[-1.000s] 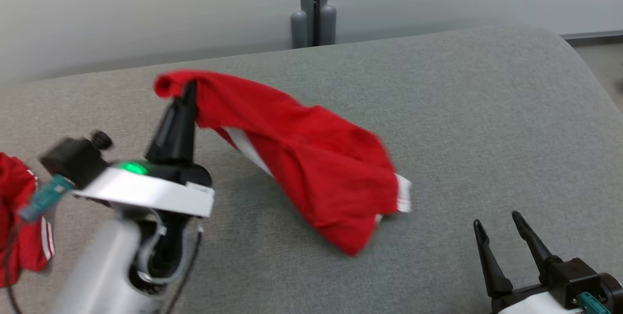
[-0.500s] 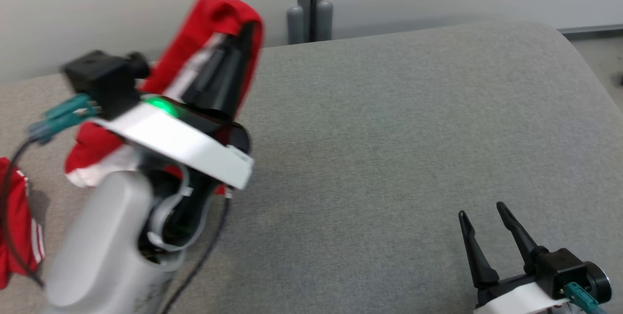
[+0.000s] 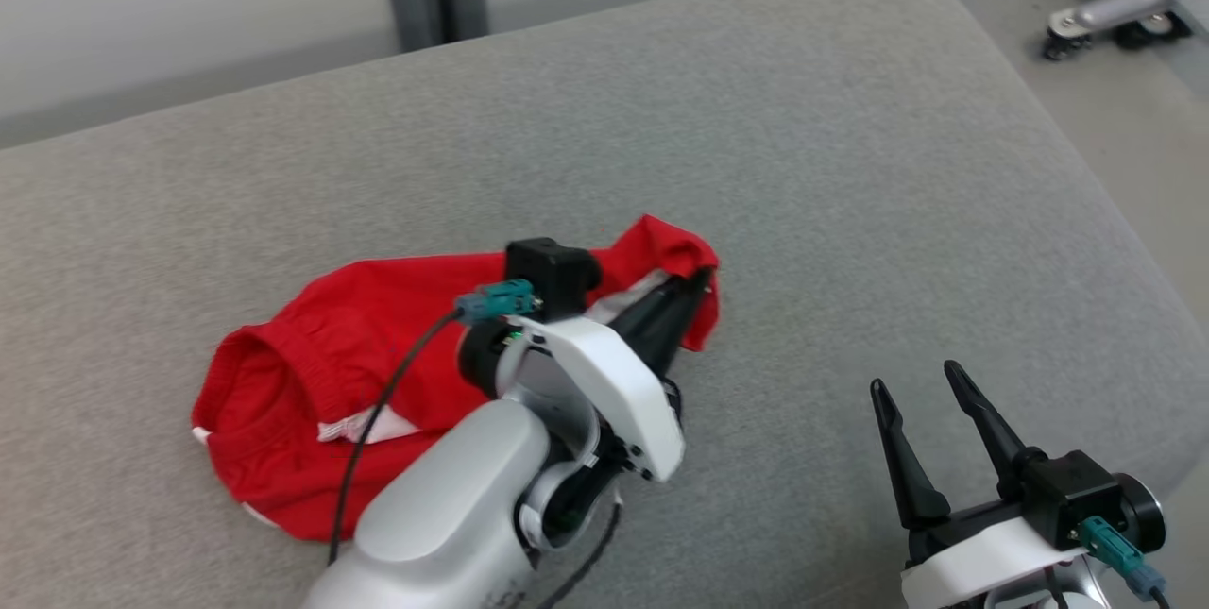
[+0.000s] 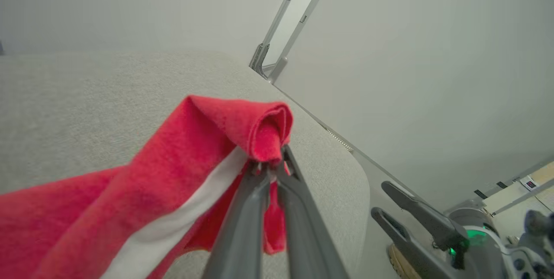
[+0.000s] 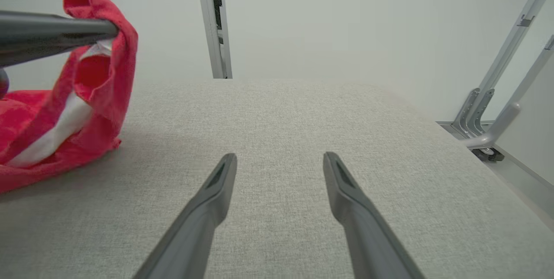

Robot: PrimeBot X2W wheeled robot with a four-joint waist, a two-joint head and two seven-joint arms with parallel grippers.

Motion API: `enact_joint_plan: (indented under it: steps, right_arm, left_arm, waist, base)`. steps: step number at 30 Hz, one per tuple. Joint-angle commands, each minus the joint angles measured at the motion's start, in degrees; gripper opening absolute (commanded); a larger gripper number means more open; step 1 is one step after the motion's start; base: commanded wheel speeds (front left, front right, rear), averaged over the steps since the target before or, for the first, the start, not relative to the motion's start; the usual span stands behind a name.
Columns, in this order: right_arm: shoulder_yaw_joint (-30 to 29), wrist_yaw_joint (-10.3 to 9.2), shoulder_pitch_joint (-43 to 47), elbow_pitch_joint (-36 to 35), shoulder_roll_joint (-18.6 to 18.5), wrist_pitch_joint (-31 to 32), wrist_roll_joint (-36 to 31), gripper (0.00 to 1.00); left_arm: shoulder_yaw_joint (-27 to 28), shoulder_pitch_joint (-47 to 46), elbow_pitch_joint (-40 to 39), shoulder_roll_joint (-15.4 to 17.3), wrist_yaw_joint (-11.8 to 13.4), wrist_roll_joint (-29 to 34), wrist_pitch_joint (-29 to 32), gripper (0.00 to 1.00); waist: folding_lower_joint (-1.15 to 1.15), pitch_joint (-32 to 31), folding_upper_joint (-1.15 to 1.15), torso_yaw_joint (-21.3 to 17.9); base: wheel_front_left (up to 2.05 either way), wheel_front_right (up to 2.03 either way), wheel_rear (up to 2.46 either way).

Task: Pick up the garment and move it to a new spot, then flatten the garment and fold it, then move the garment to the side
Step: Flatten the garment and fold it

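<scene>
My left gripper (image 3: 702,279) clamps a raised edge of the red garment (image 3: 312,363); my right gripper (image 3: 911,378) stands wide, empty.

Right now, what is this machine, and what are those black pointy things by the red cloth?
It's a robot with two arms. One picture comes from a camera on its head, the other two from cameras on its wrists. The black pointy things are its grippers. The left gripper is shut on a corner of a red garment with white stripes, holding it up while the rest lies on the grey table. The right gripper is open and empty.
</scene>
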Motion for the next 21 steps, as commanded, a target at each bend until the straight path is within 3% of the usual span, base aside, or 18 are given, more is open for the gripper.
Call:
enact_joint_plan:
  steps: [1, 5, 7, 8, 9, 16, 21]
  right_arm:
    - [0.0, -0.01, -0.7, -0.2, -0.1, -0.3, 0.3, 1.0]
    - [0.2, -0.01, -0.6, -0.1, 0.0, -0.3, 0.5, 1.0]
    - [0.3, -0.01, -0.5, 0.2, 0.0, -0.3, 0.6, 1.0]
    - [0.3, -0.01, -0.5, 0.3, 0.1, -0.3, 0.5, 1.0]
    - [0.4, -0.01, -0.7, 0.5, 0.1, -0.3, 0.5, 1.0]
    - [-1.8, -0.01, 0.9, 0.0, 0.1, -0.3, 0.1, 1.0]
    - [-2.9, -0.01, 2.3, -0.8, 0.0, -0.3, -0.7, 1.0]
  left_arm:
    - [-1.0, -1.3, -0.1, -0.2, -0.2, -1.1, -0.6, 0.0]
    - [-9.4, -4.5, 0.7, 0.0, 0.4, -6.6, -4.4, 0.0]
    - [-12.2, -6.0, 1.7, 0.1, 2.0, -9.0, -7.6, 0.0]
    - [-13.8, -6.7, 2.3, 0.0, 2.6, -9.5, -8.8, 0.45]
    - [-15.2, -7.3, 3.0, -0.1, 3.2, -10.2, -10.1, 1.0]
    - [-23.9, -8.5, 5.0, 0.0, 4.9, -10.7, -12.3, 1.0]
    - [-22.3, -5.4, 4.1, 1.3, 7.2, -7.5, -15.4, 1.0]
  waist:
    - [0.0, 1.5, -0.01, -2.2]
    - [0.0, 2.1, -0.01, -3.9]
    - [0.0, 2.2, -0.01, -4.2]
    - [0.0, 2.2, -0.01, -4.3]
    - [0.0, 2.2, -0.01, -4.5]
    - [0.0, 0.7, -0.01, -1.9]
    - [0.0, -1.3, -0.01, 1.6]
  base:
    - [0.0, 0.0, 0.0]
    - [0.0, 0.0, 0.0]
    - [0.0, 0.0, 0.0]
    - [0.0, 0.0, 0.0]
    - [0.0, 0.0, 0.0]
    - [0.0, 0.0, 0.0]
    - [0.0, 0.0, 0.0]
